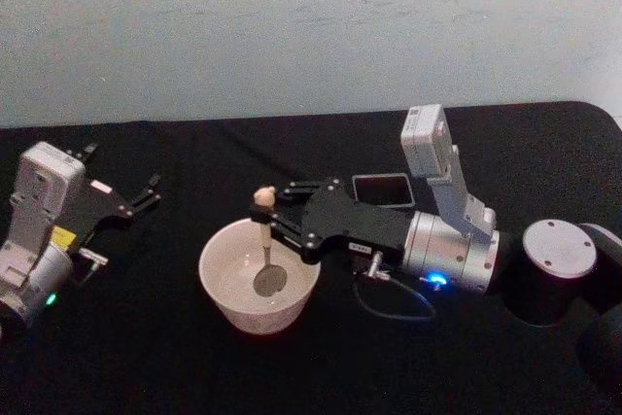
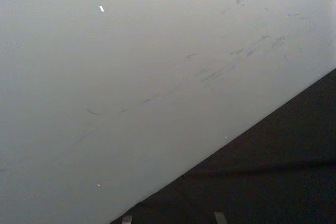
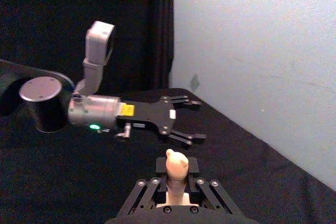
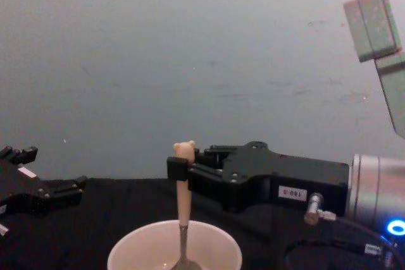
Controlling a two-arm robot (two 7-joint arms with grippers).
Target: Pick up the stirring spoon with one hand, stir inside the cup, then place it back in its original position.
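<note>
Chest view had the right hand (image 4: 179, 169) gripping the stirring spoon (image 4: 183, 203) in the cup (image 4: 218, 239), left hand (image 3: 199, 120) open; small gentle circles looked wisest.

Black table (image 1: 126, 357); pale wall (image 1: 292, 26)
The table's dark top meets the wall at the back; faint scuffs (image 2: 210, 74) streak the wall's grey surface.

Matt cloth (image 1: 146, 366) (smooth, glossy cup (image 1: 255, 319))
</note>
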